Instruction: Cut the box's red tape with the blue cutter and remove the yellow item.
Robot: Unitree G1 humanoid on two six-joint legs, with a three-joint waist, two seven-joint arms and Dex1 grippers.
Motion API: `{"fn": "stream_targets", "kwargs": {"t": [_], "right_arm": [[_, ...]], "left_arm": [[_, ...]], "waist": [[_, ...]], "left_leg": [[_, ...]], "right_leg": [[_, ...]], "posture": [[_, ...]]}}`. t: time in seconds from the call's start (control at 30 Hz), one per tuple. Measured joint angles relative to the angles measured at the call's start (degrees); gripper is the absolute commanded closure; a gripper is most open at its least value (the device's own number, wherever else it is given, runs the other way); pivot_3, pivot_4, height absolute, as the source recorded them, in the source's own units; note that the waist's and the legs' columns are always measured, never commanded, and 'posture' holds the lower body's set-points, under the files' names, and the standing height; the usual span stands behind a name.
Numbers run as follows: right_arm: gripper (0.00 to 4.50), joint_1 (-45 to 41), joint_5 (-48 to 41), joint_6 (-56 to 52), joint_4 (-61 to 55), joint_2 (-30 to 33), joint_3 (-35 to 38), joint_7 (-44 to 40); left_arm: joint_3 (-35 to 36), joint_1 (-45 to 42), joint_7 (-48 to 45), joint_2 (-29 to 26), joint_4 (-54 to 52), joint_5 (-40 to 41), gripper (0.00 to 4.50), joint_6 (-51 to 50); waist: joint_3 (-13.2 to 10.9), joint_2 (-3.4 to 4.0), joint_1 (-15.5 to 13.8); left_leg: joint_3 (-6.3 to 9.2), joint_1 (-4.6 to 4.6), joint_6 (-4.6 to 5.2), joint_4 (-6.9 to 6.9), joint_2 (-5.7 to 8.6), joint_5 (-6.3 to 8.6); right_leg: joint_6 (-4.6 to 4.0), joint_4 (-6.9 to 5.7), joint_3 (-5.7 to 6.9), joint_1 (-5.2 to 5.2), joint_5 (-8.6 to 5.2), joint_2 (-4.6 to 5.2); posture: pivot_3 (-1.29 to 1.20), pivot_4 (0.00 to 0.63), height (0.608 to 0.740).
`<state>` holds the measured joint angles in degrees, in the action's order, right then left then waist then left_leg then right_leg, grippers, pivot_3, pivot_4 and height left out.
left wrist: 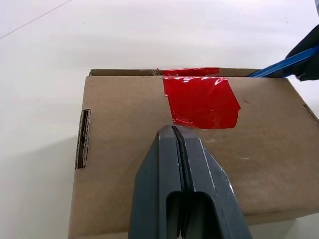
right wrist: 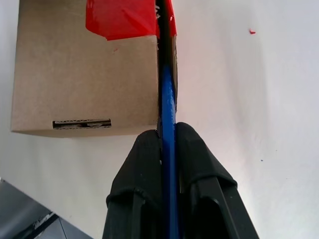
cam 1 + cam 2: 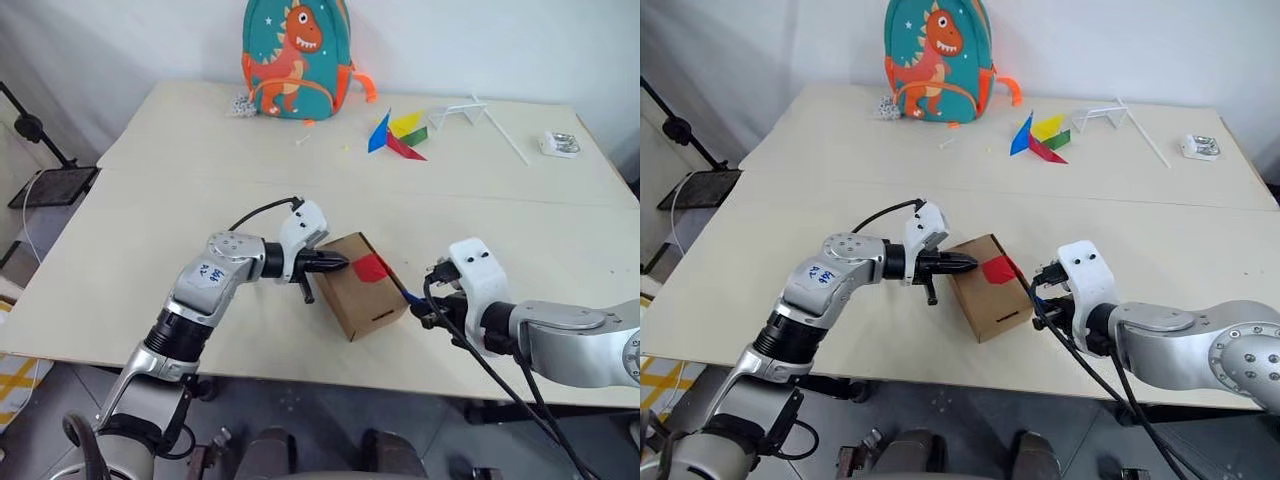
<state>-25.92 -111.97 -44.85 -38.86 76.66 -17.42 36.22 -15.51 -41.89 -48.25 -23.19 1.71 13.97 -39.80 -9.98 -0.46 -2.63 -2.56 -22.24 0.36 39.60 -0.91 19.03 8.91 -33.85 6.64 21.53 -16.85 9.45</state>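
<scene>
The brown box sits near the table's front edge, between my two arms. Red tape crosses its top edge; in the right wrist view the red tape is parted along the lid seam. My left gripper is shut, its tips pressing on the box top just short of the tape. My right gripper is shut on the blue cutter, whose blade lies in the box's seam below the tape. The blue cutter reaches the box's right side. The yellow item is in view.
A dinosaur backpack stands at the table's far edge. A paper pinwheel with white sticks lies at the back right, beside a small white object. A black stand is left of the table.
</scene>
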Motion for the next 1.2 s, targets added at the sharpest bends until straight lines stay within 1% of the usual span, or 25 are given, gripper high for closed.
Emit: {"fn": "stream_targets", "kwargs": {"t": [0.13, 0.2, 0.33, 0.4, 0.47, 0.57, 0.63, 0.7, 0.77, 0.83, 0.87, 0.9, 0.97, 1.0, 1.07, 1.17, 1.2], "right_arm": [[4.37, 0.5, 0.0, 1.0, -0.2, 1.0, 0.0, -1.1], [4.37, -0.9, 0.0, -0.1, 0.1, 1.6, -0.1, -2.5], [4.37, -9.0, 0.1, -2.9, 1.9, 1.9, 0.4, -7.6], [4.37, -12.2, -0.1, -4.9, 2.7, 2.0, 0.4, -11.8], [4.37, -14.2, -0.3, -7.6, 3.8, 3.8, 0.9, -16.7], [4.37, -14.5, -0.3, -10.9, 6.8, 7.6, 5.1, -24.3], [4.37, -11.5, -0.3, -13.0, 9.2, 11.4, 9.2, -27.4], [4.37, -7.3, 0.6, -13.9, 12.1, 12.8, 13.7, -28.1], [4.37, 0.3, 6.0, -13.6, 14.2, 11.2, 20.5, -29.7], [4.37, 9.8, 14.5, -12.1, 16.4, 5.7, 28.1, -32.9], [4.37, 13.6, 18.2, -11.3, 17.1, 3.6, 30.3, -34.3], [4.37, 19.9, 26.1, -8.4, 18.0, -0.1, 33.3, -37.2], [4.37, 26.5, 37.6, -1.9, 19.4, -4.4, 35.1, -41.3], [4.37, 30.0, 45.2, 3.6, 20.7, -7.5, 35.6, -44.1], [4.37, 32.7, 55.4, 10.7, 24.7, -12.0, 35.6, -47.4], [4.37, 33.2, 63.9, 16.6, 30.1, -16.9, 35.7, -51.4], [3.65, 33.1, 65.9, 17.9, 31.6, -18.3, 35.8, -53.0]], "left_arm": [[-0.1, 0.0, 0.0, 0.1, -0.1, 0.0, 4.5, 0.0], [0.0, 0.1, 0.0, 0.1, -0.3, 0.0, 4.5, -0.1], [0.0, 0.2, 0.0, 0.0, -0.5, 0.0, 4.5, -0.2], [-0.1, 0.1, 0.0, 0.2, -0.6, 0.0, 4.5, -0.2], [-0.3, 0.0, -0.2, 0.3, -0.6, 0.0, 4.5, -0.2], [-0.2, -0.2, -0.6, 0.3, -0.5, 0.0, 4.5, -0.2], [-0.2, -0.2, -0.8, 0.3, -0.4, 0.1, 4.5, -0.1], [0.1, -0.2, -1.2, -0.1, -0.2, 0.1, 4.5, 0.0], [0.4, -0.2, -1.7, -0.2, 0.3, 0.1, 4.5, 0.6], [0.6, -0.1, -2.2, -0.2, 0.7, 0.1, 4.5, 1.4], [0.8, -0.1, -2.3, -0.2, 0.8, 0.1, 4.5, 1.7], [0.9, -0.1, -2.7, -0.2, 0.8, 0.2, 4.5, 2.1], [1.1, 0.0, -2.9, -0.2, 0.9, 0.3, 4.5, 2.6], [1.2, 0.1, -3.2, -0.2, 1.0, 0.3, 4.5, 3.0], [1.7, 0.3, -3.4, -0.5, 1.2, 0.3, 4.5, 3.4], [2.2, 0.6, -3.8, -1.0, 1.5, 0.3, 4.5, 4.0], [2.3, 0.7, -3.9, -1.1, 1.5, 0.3, 4.5, 4.2]], "waist": [[0.0, 0.0, -0.1], [0.0, 0.01, -0.1], [0.0, 0.05, 0.0], [0.0, 0.07, 0.0], [0.0, 0.09, -0.2], [0.0, 0.08, -0.2], [0.0, 0.08, -0.3], [0.0, 0.07, -0.2], [0.0, 0.06, -0.1], [0.0, -0.02, -0.3], [0.0, -0.02, -0.3], [0.0, 0.0, -0.4], [0.0, 0.01, -0.5], [0.0, 0.01, -0.5], [-0.1, 0.09, -0.3], [-0.1, 0.14, 0.3], [-0.1, 0.16, 0.4]], "left_leg": [[-0.01, -0.01, -0.01, -0.02, 0.01, 0.0], [-0.01, -0.01, -0.01, -0.02, 0.0, 0.0], [0.02, 0.0, 0.0, -0.04, -0.02, 0.01], [0.08, -0.01, 0.0, -0.08, -0.01, 0.01], [0.1, -0.06, 0.01, -0.09, 0.0, 0.02], [0.07, -0.07, 0.08, -0.09, 0.0, 0.07], [0.05, -0.08, 0.09, -0.09, 0.0, 0.09], [-0.06, -0.07, 0.09, -0.1, 0.0, 0.09], [-0.14, -0.03, 0.09, -0.09, -0.02, 0.09], [-0.15, -0.04, 0.08, -0.09, -0.01, 0.08], [-0.19, -0.04, 0.08, -0.08, 0.0, 0.08], [-0.22, -0.04, 0.07, -0.12, 0.01, 0.08], [-0.27, -0.05, 0.06, -0.13, 0.03, 0.07], [-0.3, -0.04, 0.06, -0.13, 0.04, 0.07], [-0.38, 0.0, 0.06, -0.12, 0.05, 0.06], [-0.45, 0.11, 0.03, -0.12, 0.03, 0.03], [-0.44, 0.11, 0.01, -0.13, 0.03, 0.01]], "right_leg": [[0.0, 0.05, -0.01, 0.0, 0.0, 0.0], [0.0, 0.04, -0.01, 0.01, 0.0, 0.0], [-0.01, 0.06, 0.0, 0.02, 0.0, -0.01], [-0.01, 0.06, -0.02, 0.04, 0.0, -0.01], [-0.01, 0.12, 0.01, 0.06, 0.0, -0.01], [-0.01, 0.18, -0.03, 0.06, 0.01, 0.0], [-0.01, 0.2, -0.01, 0.05, 0.01, 0.0], [-0.04, 0.21, -0.01, 0.03, 0.03, 0.01], [-0.06, 0.17, -0.02, 0.03, 0.05, 0.0], [-0.05, 0.17, 0.0, 0.01, 0.08, 0.0], [-0.03, 0.14, -0.03, 0.04, 0.08, 0.0], [-0.02, 0.14, -0.04, 0.06, 0.09, 0.0], [-0.01, 0.12, -0.03, 0.11, 0.09, 0.0], [0.0, 0.12, -0.03, 0.12, 0.1, -0.01], [0.05, 0.09, -0.11, 0.13, 0.12, -0.01], [0.08, 0.02, -0.21, 0.12, 0.14, -0.02], [0.08, 0.01, -0.21, 0.12, 0.14, -0.02]], "posture": [[0.0, 0.15, 0.74], [0.0, 0.15, 0.74], [0.0, 0.15, 0.74], [0.0, 0.15, 0.74], [0.0, 0.15, 0.74], [0.0, 0.15, 0.74], [0.0, 0.15, 0.74], [0.0, 0.15, 0.74], [0.0, 0.15, 0.74], [0.0, 0.15, 0.74], [0.0, 0.15, 0.74], [0.0, 0.15, 0.74], [0.0, 0.15, 0.74], [0.0, 0.15, 0.74], [0.0, 0.15, 0.74], [0.0, 0.15, 0.74], [0.0, 0.15, 0.74]]}}
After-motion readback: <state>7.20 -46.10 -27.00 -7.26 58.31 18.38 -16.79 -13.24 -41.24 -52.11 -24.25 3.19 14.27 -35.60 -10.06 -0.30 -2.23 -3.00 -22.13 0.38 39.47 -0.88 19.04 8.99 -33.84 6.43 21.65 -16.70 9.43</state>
